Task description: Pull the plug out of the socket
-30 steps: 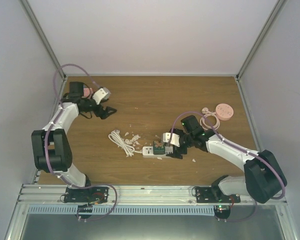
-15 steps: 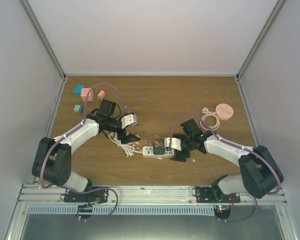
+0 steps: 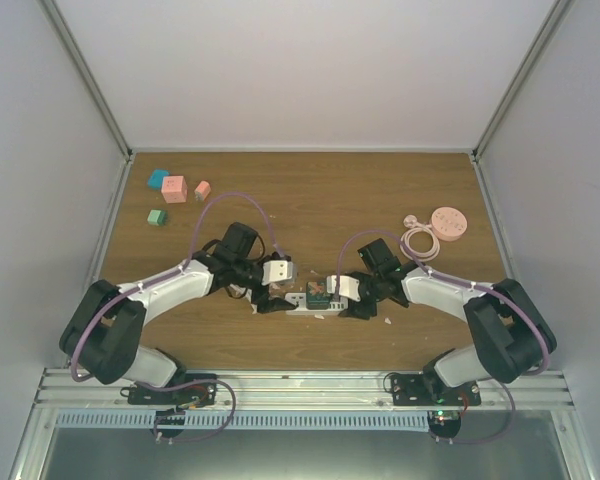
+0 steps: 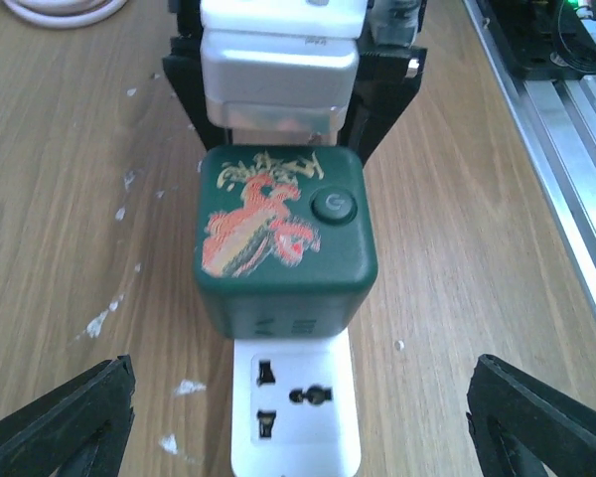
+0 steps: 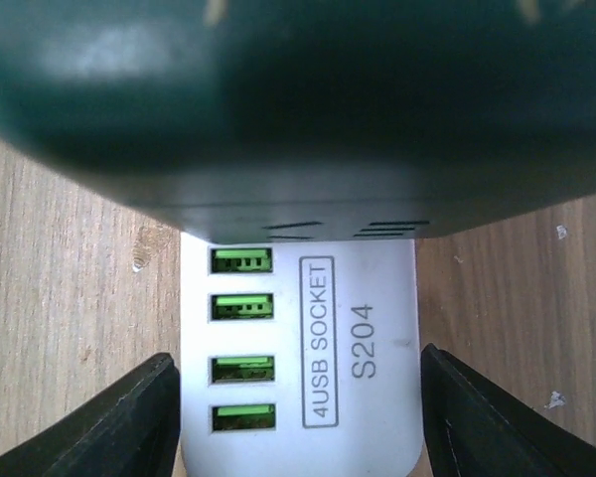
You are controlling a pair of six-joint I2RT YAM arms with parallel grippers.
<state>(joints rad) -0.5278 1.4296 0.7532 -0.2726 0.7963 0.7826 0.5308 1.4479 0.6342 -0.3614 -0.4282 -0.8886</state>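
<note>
Left gripper [image 4: 298, 407] swung from far-left corner to power strip [image 3: 298, 303], fingers spread | right gripper [image 5: 300, 417] fingers pinched strip's sides beside green plug [image 4: 283, 238].

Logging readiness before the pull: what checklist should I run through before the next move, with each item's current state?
1. The green plug seated in the power strip: ok, fully in.
2. The right gripper straddling the strip's USB end: ok.
3. The right gripper clamped firmly on the strip: cannot tell; it sits right at both edges.
4. The left gripper open wide enough for the plug: ok.
5. The left gripper lined up with the plug: ok, centred.
6. The left gripper around the plug: not ok; it is short of it.
</note>
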